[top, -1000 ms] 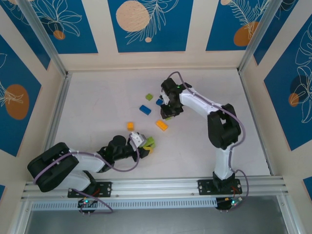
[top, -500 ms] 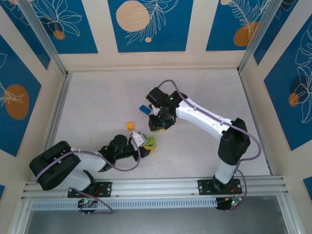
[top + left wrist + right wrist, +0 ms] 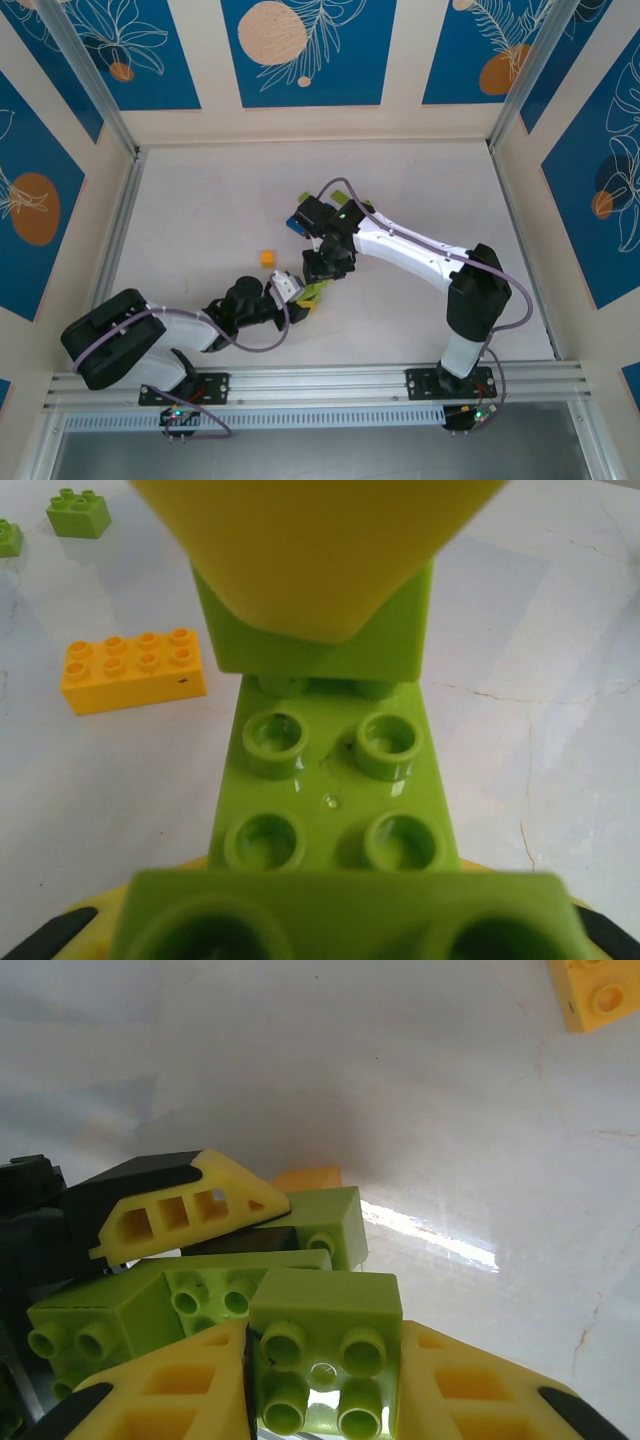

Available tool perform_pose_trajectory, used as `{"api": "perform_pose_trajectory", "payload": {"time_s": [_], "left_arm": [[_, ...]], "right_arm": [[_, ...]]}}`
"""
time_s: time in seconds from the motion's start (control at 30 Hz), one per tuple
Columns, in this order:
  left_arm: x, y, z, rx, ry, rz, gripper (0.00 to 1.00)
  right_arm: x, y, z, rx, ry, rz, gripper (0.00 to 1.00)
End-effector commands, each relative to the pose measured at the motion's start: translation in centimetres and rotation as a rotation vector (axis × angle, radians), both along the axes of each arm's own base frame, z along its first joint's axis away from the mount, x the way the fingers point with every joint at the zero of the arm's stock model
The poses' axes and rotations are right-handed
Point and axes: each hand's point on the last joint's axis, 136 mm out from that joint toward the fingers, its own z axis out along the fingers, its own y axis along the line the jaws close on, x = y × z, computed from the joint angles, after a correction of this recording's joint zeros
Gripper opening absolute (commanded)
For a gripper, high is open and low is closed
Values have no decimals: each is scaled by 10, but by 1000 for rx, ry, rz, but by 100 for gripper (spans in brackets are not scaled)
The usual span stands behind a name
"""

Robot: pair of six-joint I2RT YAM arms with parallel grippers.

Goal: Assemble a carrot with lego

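Note:
My left gripper [image 3: 292,288] is part open around a clump of lime green lego [image 3: 309,292], low over the table. The left wrist view has that clump's studded lime plate [image 3: 330,800] running away from the jaws. My right gripper [image 3: 322,1385] is shut on a single lime green 2x2 brick [image 3: 325,1345], its yellow fingers [image 3: 470,1390] on both sides. It holds this brick right against the left gripper's clump [image 3: 130,1310]. In the top view the right gripper [image 3: 326,268] sits just behind the clump. One finger of the left gripper [image 3: 185,1215] shows beside it.
A small orange brick [image 3: 267,258] lies alone left of the grippers. A blue brick [image 3: 297,222] peeks out behind the right arm. Behind the clump lie an orange 2x4 brick [image 3: 133,668] and, farther off, a lime brick [image 3: 78,512]. Walls ring the table.
The right arm has swung from the bricks at the back toward the near left, carrying its lime brick up to the left gripper's clump. The left arm has stayed put.

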Motion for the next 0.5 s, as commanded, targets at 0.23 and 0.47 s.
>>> {"api": "perform_pose_trajectory", "payload": {"time_s": [0.23, 0.47], "left_arm": [[-2, -1, -10, 41, 18, -5, 39], [-3, -1, -10, 41, 19, -7, 38]], "right_arm": [[-15, -9, -14, -46, 45, -2, 32], [-15, -14, -18, -78, 38, 14, 32]]}}
